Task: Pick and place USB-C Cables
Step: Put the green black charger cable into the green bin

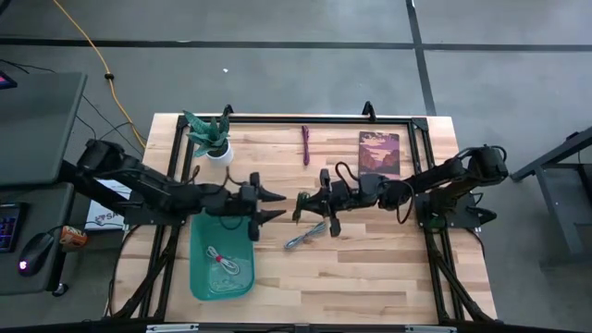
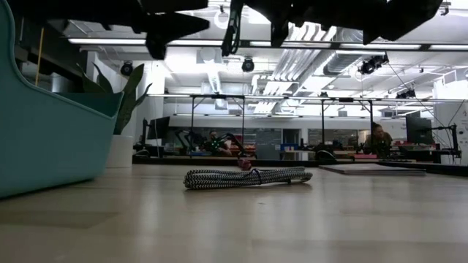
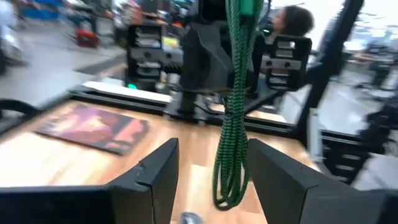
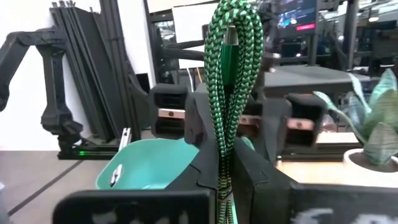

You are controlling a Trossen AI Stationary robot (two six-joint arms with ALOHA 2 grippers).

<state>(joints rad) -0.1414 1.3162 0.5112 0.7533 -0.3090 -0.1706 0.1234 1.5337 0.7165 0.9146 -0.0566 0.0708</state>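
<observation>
Green cable (image 4: 231, 93) hangs pinched in my right gripper (image 1: 301, 205), above the table between the arms; left gripper (image 1: 274, 205) faces it, fingers spread either side of the loops. For a clean handover I'd close left low on the bundle, then release right; grey cable (image 1: 305, 236) waits on the table (image 1: 388, 268), white one lies in the teal bin (image 1: 199, 277)

Wooden table (image 1: 370, 277): teal bin (image 1: 199, 277), grey cable (image 1: 305, 237), maroon cable (image 1: 305, 145), book (image 1: 379, 154), potted plant (image 1: 211, 137).

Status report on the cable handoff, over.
Right hand shut on green cable, lifted mid-table. Left hand open, facing it. Grey cable on table; white one in teal bin.
</observation>
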